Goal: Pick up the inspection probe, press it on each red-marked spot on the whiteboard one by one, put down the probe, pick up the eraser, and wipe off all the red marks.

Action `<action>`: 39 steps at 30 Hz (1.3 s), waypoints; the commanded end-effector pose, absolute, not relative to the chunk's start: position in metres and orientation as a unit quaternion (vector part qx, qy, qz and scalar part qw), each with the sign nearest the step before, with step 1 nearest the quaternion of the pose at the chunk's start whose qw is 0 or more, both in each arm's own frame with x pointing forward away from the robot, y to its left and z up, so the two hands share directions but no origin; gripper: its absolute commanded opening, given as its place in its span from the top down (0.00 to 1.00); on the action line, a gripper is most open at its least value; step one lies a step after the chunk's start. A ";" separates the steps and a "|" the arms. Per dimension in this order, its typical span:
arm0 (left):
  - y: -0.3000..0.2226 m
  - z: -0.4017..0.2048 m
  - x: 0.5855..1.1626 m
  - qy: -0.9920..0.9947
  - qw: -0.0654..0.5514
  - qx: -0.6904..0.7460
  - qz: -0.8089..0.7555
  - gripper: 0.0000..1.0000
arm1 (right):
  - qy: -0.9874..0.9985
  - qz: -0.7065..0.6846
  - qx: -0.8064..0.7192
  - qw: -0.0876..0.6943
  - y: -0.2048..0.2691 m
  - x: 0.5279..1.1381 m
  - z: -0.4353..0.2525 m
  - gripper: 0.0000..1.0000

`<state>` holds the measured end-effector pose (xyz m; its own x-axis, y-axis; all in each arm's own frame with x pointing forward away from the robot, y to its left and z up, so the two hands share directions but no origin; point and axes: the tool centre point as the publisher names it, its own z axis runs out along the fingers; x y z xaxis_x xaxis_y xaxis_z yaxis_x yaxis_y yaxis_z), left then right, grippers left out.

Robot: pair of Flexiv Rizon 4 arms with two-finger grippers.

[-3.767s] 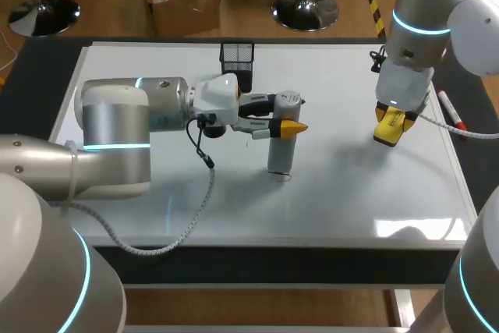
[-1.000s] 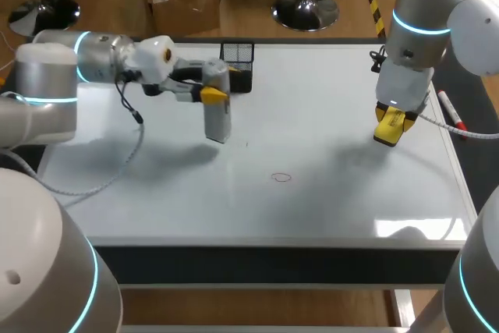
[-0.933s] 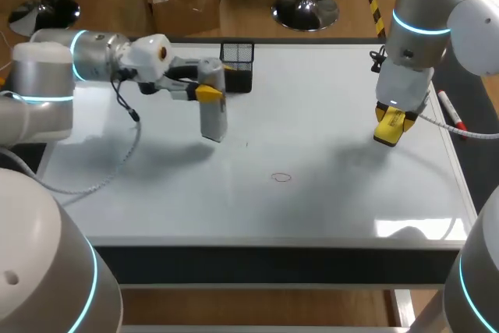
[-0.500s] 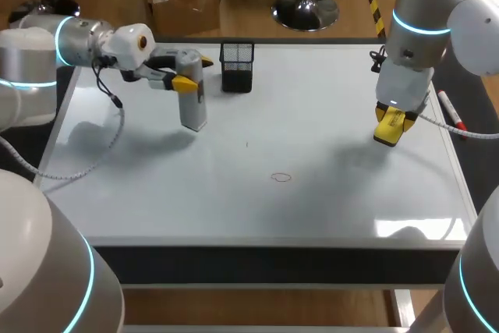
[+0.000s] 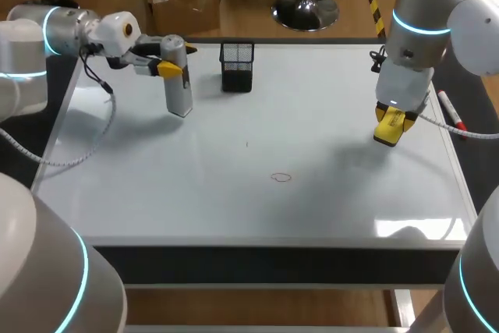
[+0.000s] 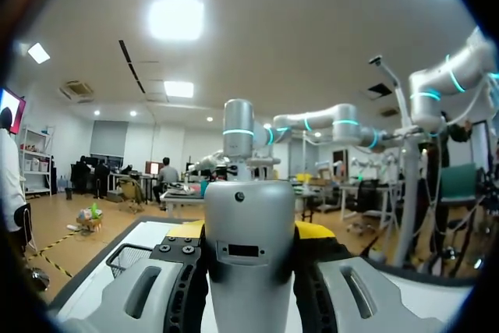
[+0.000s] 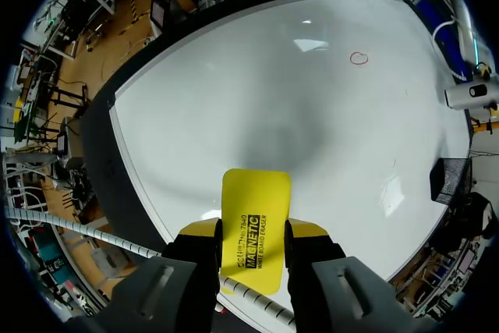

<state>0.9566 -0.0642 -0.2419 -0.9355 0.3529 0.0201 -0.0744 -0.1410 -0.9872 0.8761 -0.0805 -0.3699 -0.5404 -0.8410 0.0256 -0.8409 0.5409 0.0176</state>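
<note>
The grey inspection probe (image 5: 178, 83) stands upright near the whiteboard's (image 5: 327, 91) back left corner. My left gripper (image 5: 178, 60) is shut on its upper part, and I cannot tell if its lower end touches the board. In the left wrist view the probe (image 6: 248, 271) fills the space between the fingers of that gripper (image 6: 249, 232). A small red circle (image 5: 281, 178) is drawn near the board's middle front, also visible as the red circle (image 7: 359, 58). My right gripper (image 5: 390, 129) hangs over the right side, shut on the yellow eraser (image 7: 255, 220).
A black mesh holder (image 5: 237, 66) stands at the back of the board, just right of the probe. A red marker (image 5: 451, 111) lies along the board's right edge. A tiny dark mark (image 5: 247, 144) sits left of the red circle.
My left arm has carried the probe from the board's middle to the back left, past the mesh holder. The right arm and the eraser have not moved.
</note>
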 end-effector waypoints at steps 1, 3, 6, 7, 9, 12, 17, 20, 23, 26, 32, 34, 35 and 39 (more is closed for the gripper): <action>-0.057 -0.247 0.966 -0.629 0.170 -0.138 0.746 1.00 | -0.877 0.000 0.480 0.016 -0.081 0.876 -0.369 1.00; -0.055 -0.247 0.966 -0.629 0.169 -0.137 0.746 1.00 | -0.877 0.000 0.480 0.016 -0.081 0.876 -0.369 1.00; -0.052 -0.246 0.965 -0.627 0.169 -0.140 0.747 1.00 | -0.877 0.000 0.480 0.016 -0.081 0.876 -0.369 1.00; -0.052 -0.246 0.965 -0.627 0.169 -0.140 0.747 1.00 | -0.877 0.000 0.480 0.016 -0.081 0.876 -0.369 1.00; -0.052 -0.246 0.965 -0.627 0.169 -0.140 0.747 1.00 | -0.877 0.000 0.480 0.016 -0.081 0.876 -0.369 1.00; -0.052 -0.246 0.965 -0.627 0.169 -0.140 0.747 1.00 | -0.877 0.000 0.480 0.016 -0.081 0.876 -0.369 1.00; -0.052 -0.246 0.965 -0.627 0.169 -0.140 0.747 1.00 | -0.877 0.000 0.480 0.016 -0.081 0.876 -0.369 1.00; -0.052 -0.246 0.965 -0.627 0.169 -0.140 0.747 1.00 | -0.877 0.000 0.480 0.016 -0.081 0.876 -0.369 1.00; -0.052 -0.246 0.965 -0.627 0.169 -0.140 0.747 1.00 | -0.870 0.004 0.492 0.028 -0.070 0.874 -0.367 1.00; -0.052 -0.246 0.965 -0.627 0.169 -0.140 0.747 1.00 | -0.860 0.010 0.509 0.043 -0.049 0.870 -0.364 1.00; -0.052 -0.246 0.965 -0.627 0.169 -0.140 0.747 1.00 | -0.836 0.000 0.547 0.043 0.002 0.856 -0.364 1.00; -0.052 -0.246 0.965 -0.627 0.169 -0.140 0.747 1.00 | -0.830 -0.005 0.557 0.039 0.021 0.849 -0.366 1.00; -0.052 -0.246 0.965 -0.627 0.169 -0.140 0.747 1.00 | -0.828 -0.008 0.560 0.038 0.029 0.846 -0.367 1.00; -0.052 -0.246 0.965 -0.627 0.169 -0.140 0.747 1.00 | -0.815 -0.011 0.578 0.031 0.064 0.832 -0.365 1.00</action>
<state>0.9633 -0.0529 -0.2464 -0.9059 0.4235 0.0016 -0.0754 -0.1576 -0.9846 0.8376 0.0444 -0.3636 -0.3325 -0.9431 -0.0024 -0.9406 0.3314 0.0741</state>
